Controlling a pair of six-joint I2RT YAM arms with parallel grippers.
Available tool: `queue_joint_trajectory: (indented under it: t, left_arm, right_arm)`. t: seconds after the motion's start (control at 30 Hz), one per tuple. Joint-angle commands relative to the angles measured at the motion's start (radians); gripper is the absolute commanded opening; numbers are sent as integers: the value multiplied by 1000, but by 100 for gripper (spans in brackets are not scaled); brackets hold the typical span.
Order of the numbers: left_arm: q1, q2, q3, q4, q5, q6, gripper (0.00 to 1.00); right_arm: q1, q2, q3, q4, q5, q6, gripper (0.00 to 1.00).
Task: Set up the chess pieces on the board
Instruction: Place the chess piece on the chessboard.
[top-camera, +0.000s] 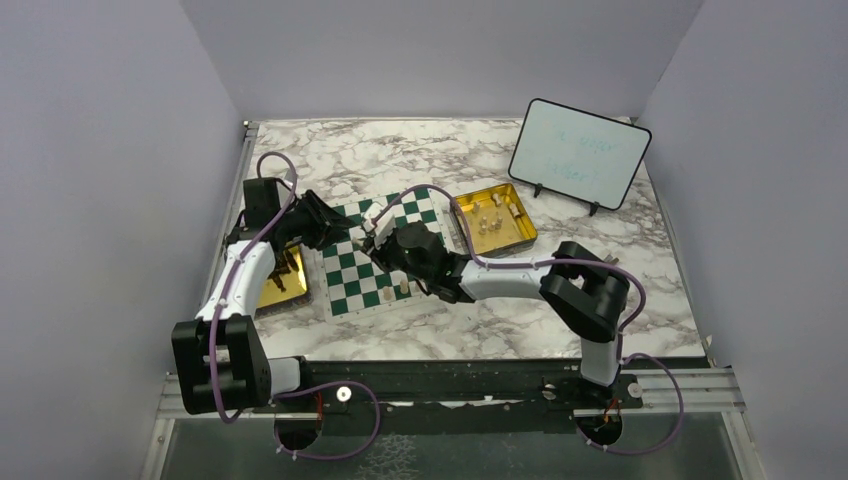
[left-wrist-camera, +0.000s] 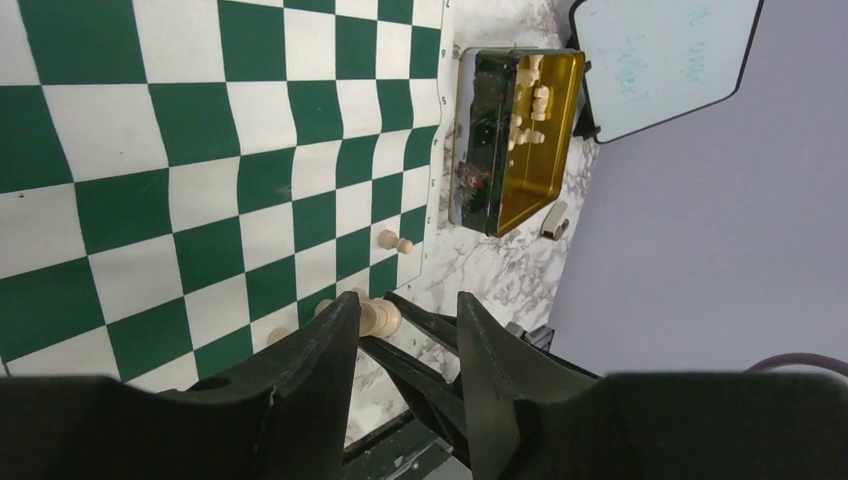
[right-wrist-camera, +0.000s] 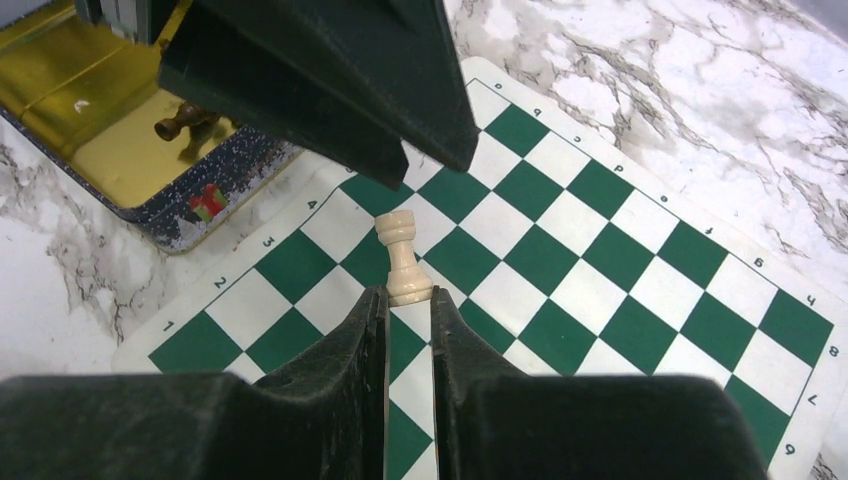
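The green-and-white board (top-camera: 352, 283) lies on the marble table between two gold tins. My right gripper (right-wrist-camera: 408, 296) is shut on the base of a cream rook (right-wrist-camera: 399, 250), which it holds over the squares near the board's left edge. My left gripper (left-wrist-camera: 405, 312) hovers close opposite it with its jaws apart and nothing between them. Through that gap I see the right gripper's fingers (left-wrist-camera: 425, 322) and the rook (left-wrist-camera: 380, 317). Another cream piece (left-wrist-camera: 392, 241) stands on the board near its edge. In the top view both grippers meet over the board, left gripper (top-camera: 338, 230) and right gripper (top-camera: 376, 238).
A gold tin (top-camera: 519, 215) right of the board holds several cream pieces (left-wrist-camera: 530, 105). A second gold tin (right-wrist-camera: 60, 70) left of the board holds a dark piece (right-wrist-camera: 185, 120). A framed whiteboard (top-camera: 578, 153) stands at the back right.
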Motion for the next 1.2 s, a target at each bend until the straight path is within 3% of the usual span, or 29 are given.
queue_joint_trajectory:
  t: [0.0, 0.27, 0.87, 1.0, 1.17]
  left_arm:
    - [-15, -2, -33, 23, 46, 27, 42]
    - [-23, 4, -46, 23, 52, 32, 44]
    - [-26, 19, -60, 32, 54, 27, 16]
    - [-28, -7, -72, 31, -2, 0, 12]
    - [-41, -116, -98, 31, -189, -22, 3]
  right_arm:
    - [2, -55, -27, 83, 45, 22, 9]
    - [2, -62, -39, 98, 41, 28, 9]
    - [2, -46, -39, 93, 30, 39, 11]
    - [3, -48, -47, 94, 35, 52, 24]
    - [2, -81, -85, 92, 45, 82, 53]
